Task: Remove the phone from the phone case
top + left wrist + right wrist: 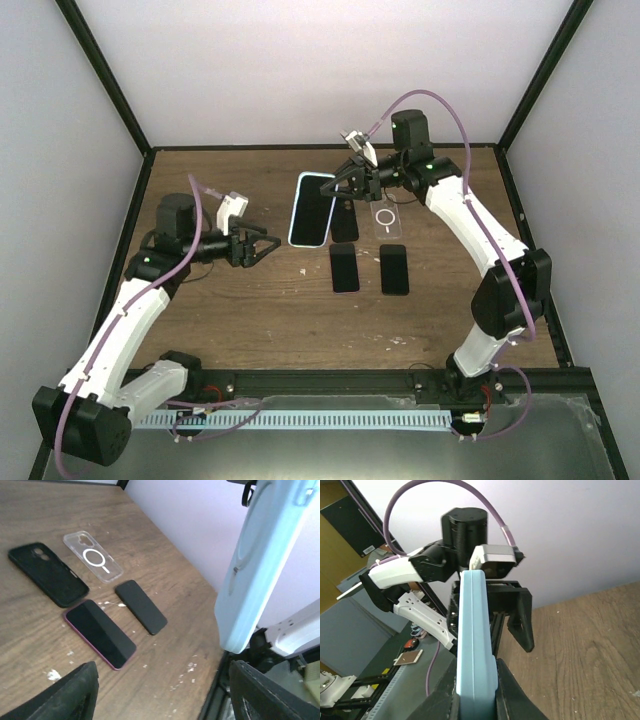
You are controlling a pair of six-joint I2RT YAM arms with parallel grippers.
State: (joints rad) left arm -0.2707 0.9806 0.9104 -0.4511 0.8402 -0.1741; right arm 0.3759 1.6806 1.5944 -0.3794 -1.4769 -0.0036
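A phone with a dark screen sits in a light blue case. My right gripper is shut on the case's edge and holds it tilted above the table. In the right wrist view the case stands edge-on between the two fingers. My left gripper is open and empty, just left of the case and apart from it. In the left wrist view the case's blue back hangs above the right finger.
On the wooden table lie a black case, a clear case with a white ring, and two bare phones. The left wrist view shows the same black case, clear case and phones.
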